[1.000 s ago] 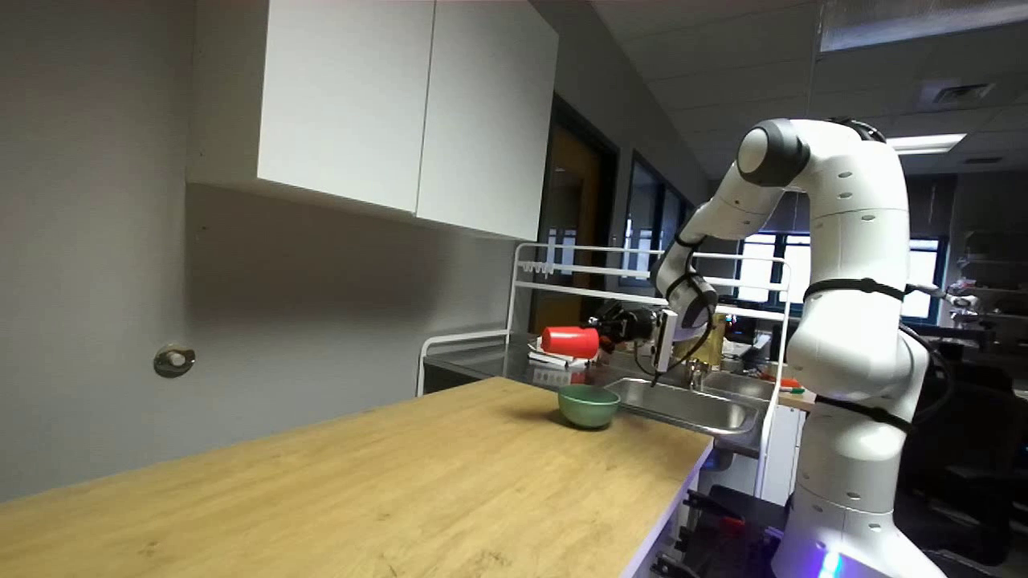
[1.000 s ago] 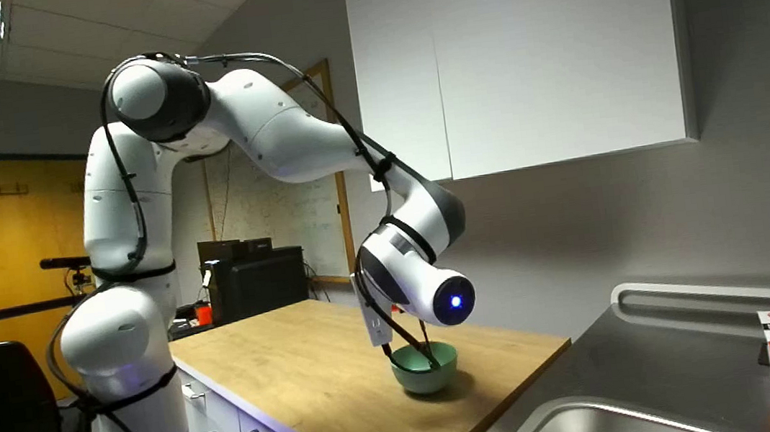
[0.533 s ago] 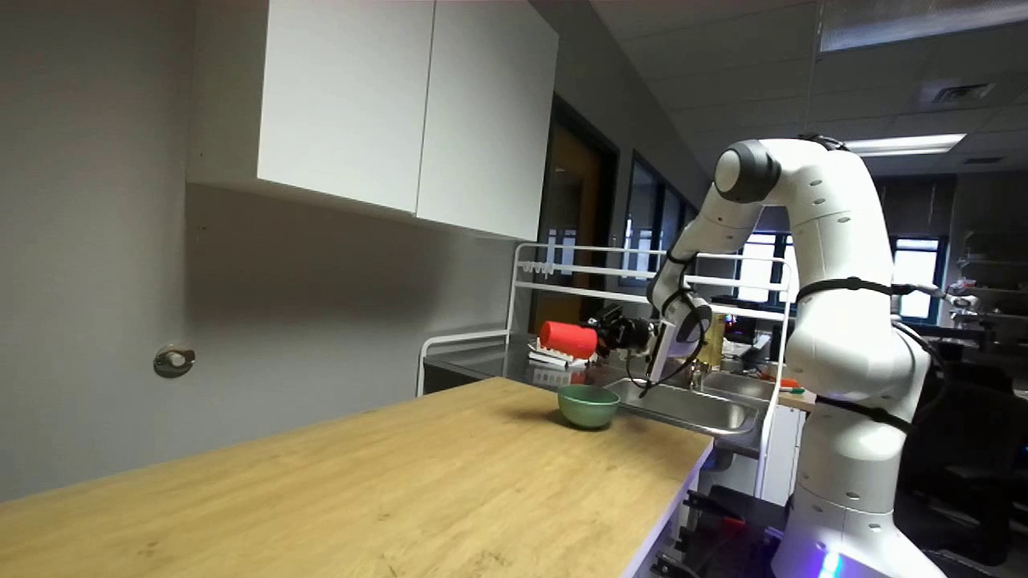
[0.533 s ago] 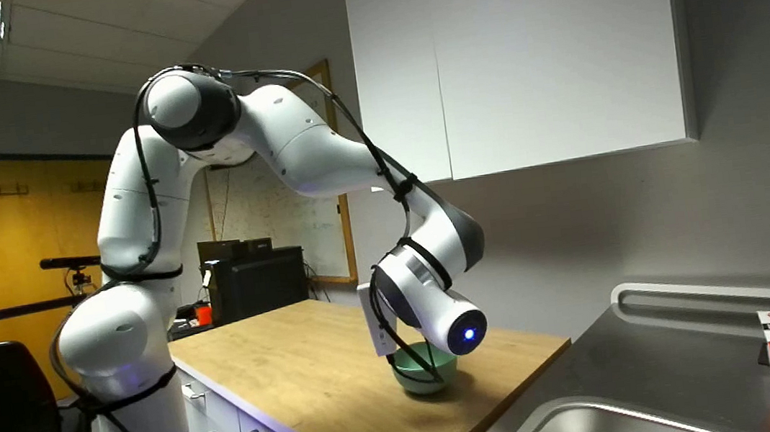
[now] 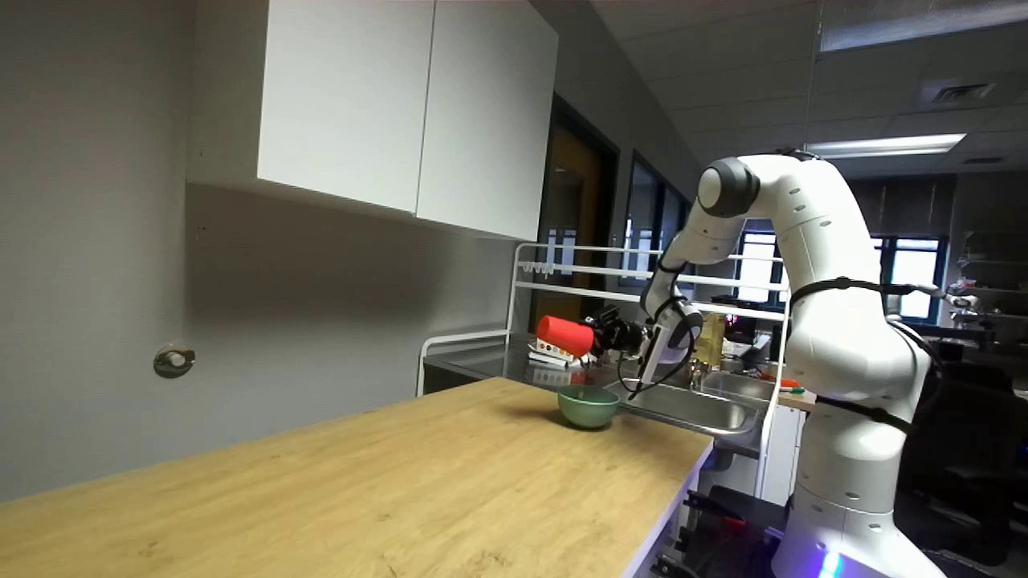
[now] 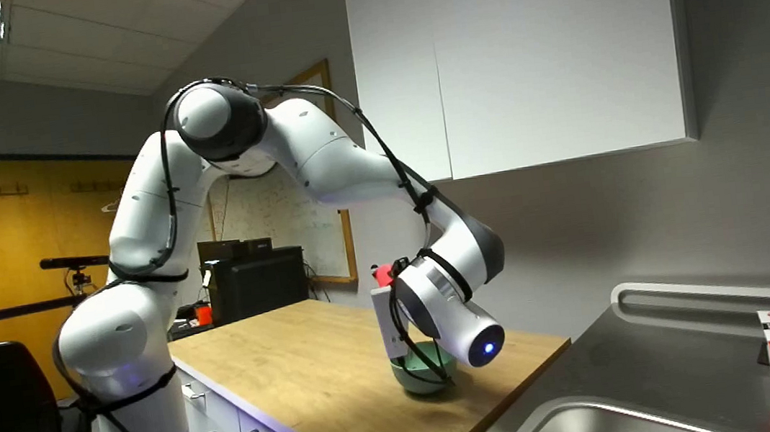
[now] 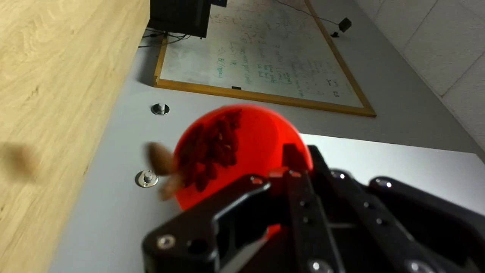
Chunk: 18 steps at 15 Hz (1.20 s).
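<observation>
Red cup [image 5: 564,336] aloft, tipped mouth-low, w/ brn almond-like pcs [image 7: 214,149] inside plus a few blurred midair outside it, abv grn bowl [image 5: 589,409], upright on wood ctr [image 5: 401,474].

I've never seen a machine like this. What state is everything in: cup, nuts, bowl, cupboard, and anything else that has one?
Red cup: tilted, mouth end low
Tool: closed on the red cup
Nuts: some in the red cup, others blurred in the air outside it
Green bowl: upright on the wooden counter; contents unclear
Cupboard doors: shut
Whiteboard: written on
Ceiling light: on
</observation>
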Tool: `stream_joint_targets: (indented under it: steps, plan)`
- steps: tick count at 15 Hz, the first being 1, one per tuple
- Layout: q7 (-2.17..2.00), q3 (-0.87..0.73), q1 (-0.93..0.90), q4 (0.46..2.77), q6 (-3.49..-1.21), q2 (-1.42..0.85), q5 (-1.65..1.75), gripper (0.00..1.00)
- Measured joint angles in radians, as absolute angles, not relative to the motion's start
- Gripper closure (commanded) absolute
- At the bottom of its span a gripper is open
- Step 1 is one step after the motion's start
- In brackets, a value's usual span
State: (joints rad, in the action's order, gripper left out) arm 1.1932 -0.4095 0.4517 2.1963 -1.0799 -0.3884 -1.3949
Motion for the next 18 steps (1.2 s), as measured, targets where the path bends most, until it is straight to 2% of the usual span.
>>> stream_joint_targets:
  steps: [18]
  plan:
    - [1.218,-0.392,0.453,2.086,-0.938,-0.504,-1.410,0.98]
